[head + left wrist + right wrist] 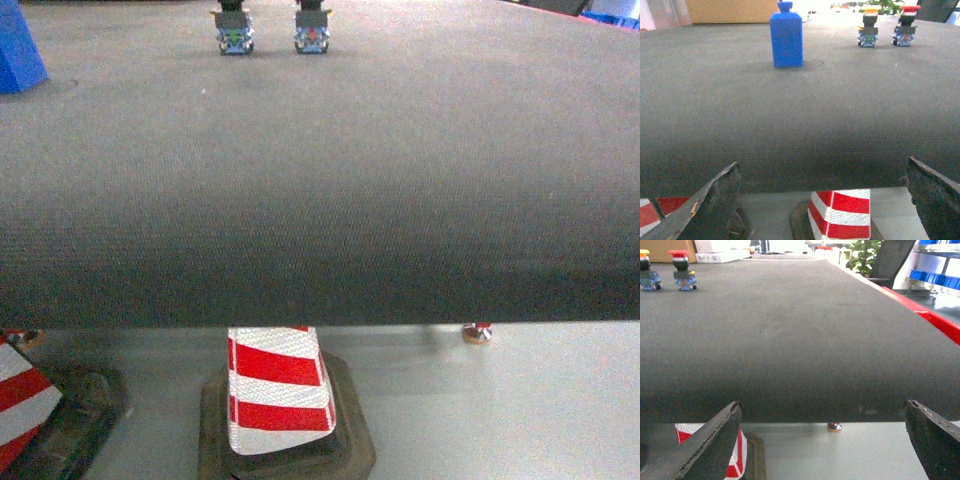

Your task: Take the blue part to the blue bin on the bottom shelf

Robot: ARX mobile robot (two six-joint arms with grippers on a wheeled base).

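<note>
The blue part (786, 39) stands upright and untouched far across the dark conveyor belt (800, 115), toward its left side, so the pick has evidently not begun. Both the left gripper (822, 200) and the right gripper (822, 440) hang at the belt's near edge with jaws spread and nothing between them, seemingly ready to reach. Two push buttons, one yellow-capped (869, 29) and one red-capped (905, 27), stand side by side to the part's right, and two red-and-white striped posts (278, 390) rise from the floor below.

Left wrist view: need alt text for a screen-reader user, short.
A blue part stands upright, untouched, on a dark grey mat, with yellow-capped and red-capped push buttons to its right. The open left gripper frames the bottom edge, a red-and-white striped cone between its fingers.
</note>
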